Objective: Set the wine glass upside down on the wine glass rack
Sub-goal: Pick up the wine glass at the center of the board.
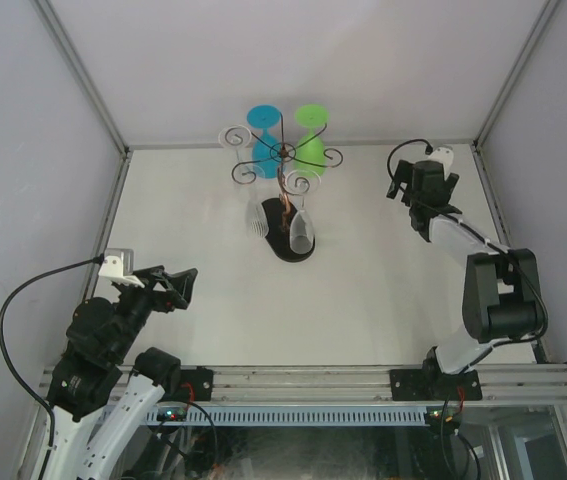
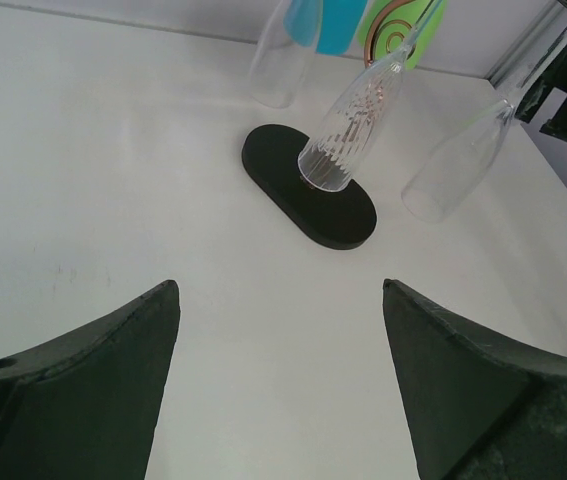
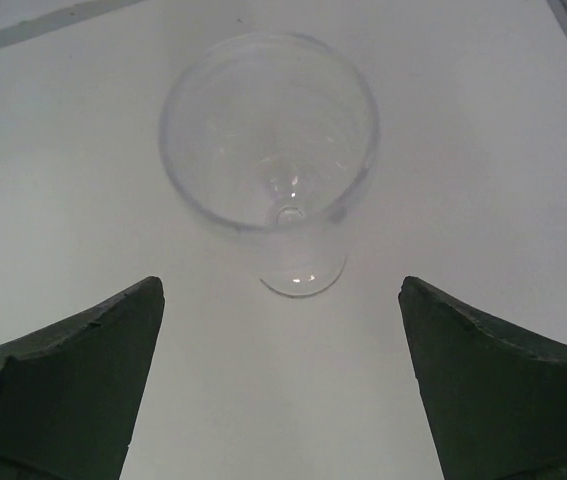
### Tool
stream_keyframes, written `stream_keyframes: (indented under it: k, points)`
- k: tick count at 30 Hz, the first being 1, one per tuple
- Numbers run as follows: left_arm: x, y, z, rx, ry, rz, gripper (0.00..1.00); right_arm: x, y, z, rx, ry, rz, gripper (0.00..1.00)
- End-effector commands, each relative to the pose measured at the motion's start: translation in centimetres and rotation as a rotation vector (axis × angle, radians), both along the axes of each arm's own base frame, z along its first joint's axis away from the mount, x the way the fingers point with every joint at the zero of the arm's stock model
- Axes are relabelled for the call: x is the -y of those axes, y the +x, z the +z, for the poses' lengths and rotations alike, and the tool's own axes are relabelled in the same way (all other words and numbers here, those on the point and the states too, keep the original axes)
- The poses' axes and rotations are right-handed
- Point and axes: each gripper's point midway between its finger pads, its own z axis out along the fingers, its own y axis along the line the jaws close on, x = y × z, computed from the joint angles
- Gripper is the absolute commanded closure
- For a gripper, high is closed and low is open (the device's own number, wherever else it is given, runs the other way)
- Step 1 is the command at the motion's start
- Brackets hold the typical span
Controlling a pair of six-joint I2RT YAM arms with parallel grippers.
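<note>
The right hand (image 3: 280, 287) hangs with its fingers spread wide over a clear wine glass (image 3: 268, 140), touching nothing. The glass stands upright on the white desk (image 1: 203, 240), mouth up, just ahead of the gap between the fingers, near the far right corner; from above the arm hides it. Well apart, at the middle of the far side, the wine glass rack (image 1: 283, 172) on its black oval base (image 2: 308, 190) carries a blue glass (image 1: 262, 125), a green glass (image 1: 310, 145) and clear glasses (image 1: 303, 232) upside down. The left hand (image 2: 278, 288) also gapes empty, pointed at the rack from the near left.
</note>
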Motion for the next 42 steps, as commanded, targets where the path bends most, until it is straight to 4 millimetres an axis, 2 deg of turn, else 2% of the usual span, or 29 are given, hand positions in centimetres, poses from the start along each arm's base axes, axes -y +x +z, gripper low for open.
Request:
stream_keyframes:
  k: [1,7,12,18,23,32,42]
  points:
    - [0.4,0.4,0.2,0.020,-0.003,-0.014,0.14,0.9,3.7,1.7,0.125,-0.005,-0.039,0.00]
    - [0.3,0.4,0.2,0.018,-0.002,-0.011,0.14,1.6,6.2,1.1,0.179,0.002,-0.055,0.00]
    - [0.3,0.5,0.1,0.015,-0.001,-0.010,0.14,2.3,7.2,1.5,0.205,-0.034,-0.071,0.00]
    - [0.3,0.5,0.1,0.013,0.002,-0.008,0.14,2.8,7.9,0.9,0.201,-0.057,-0.089,0.04]
    - [0.3,0.5,0.0,0.012,0.002,-0.007,0.14,2.8,8.2,0.7,0.197,-0.064,-0.081,0.10]
    - [0.3,0.5,0.0,0.012,0.001,-0.007,0.14,2.9,8.0,0.4,0.155,-0.078,-0.081,0.13]
    - [0.3,0.5,0.0,0.013,0.001,-0.005,0.14,2.9,7.5,0.0,0.116,-0.077,-0.078,0.26]
